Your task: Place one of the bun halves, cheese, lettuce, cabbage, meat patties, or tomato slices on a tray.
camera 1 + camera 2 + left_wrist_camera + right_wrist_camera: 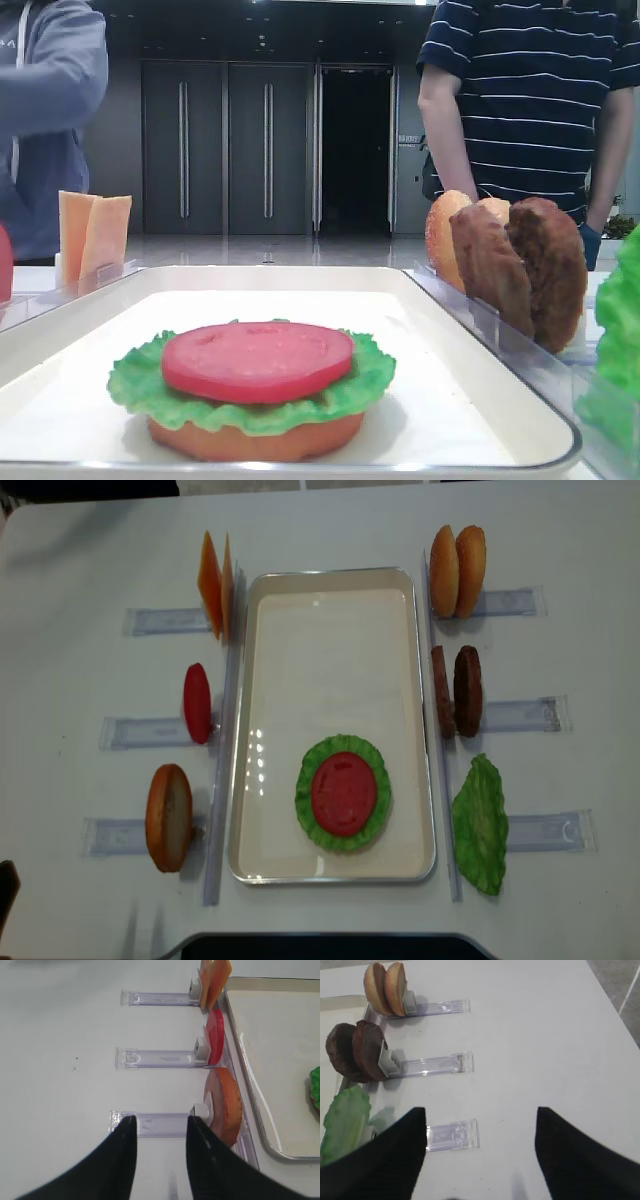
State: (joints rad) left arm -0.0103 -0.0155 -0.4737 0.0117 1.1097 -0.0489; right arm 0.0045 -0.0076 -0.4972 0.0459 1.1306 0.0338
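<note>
On the white tray (330, 640) (300, 280) sits a stack of a bun half (250, 440), ruffled lettuce (305, 780) and a tomato slice (344, 793) (257, 360). Left of the tray, cheese (215, 583) (215, 980), another tomato slice (197, 702) (216, 1037) and a bun half (168, 817) (227, 1105) stand in holders. To the tray's right are bun halves (457, 570) (385, 989), meat patties (457, 691) (355, 1050) and lettuce (481, 823) (345, 1117). No cabbage is in view. My left gripper (160, 1119) is open beside the left bun half. My right gripper (481, 1110) is wide open over the bare table.
Clear plastic holders (452, 1135) (155, 1124) lie flat on the white table on both sides of the tray. Two people (530, 100) (45, 120) stand behind the table. The table runs on below the tray.
</note>
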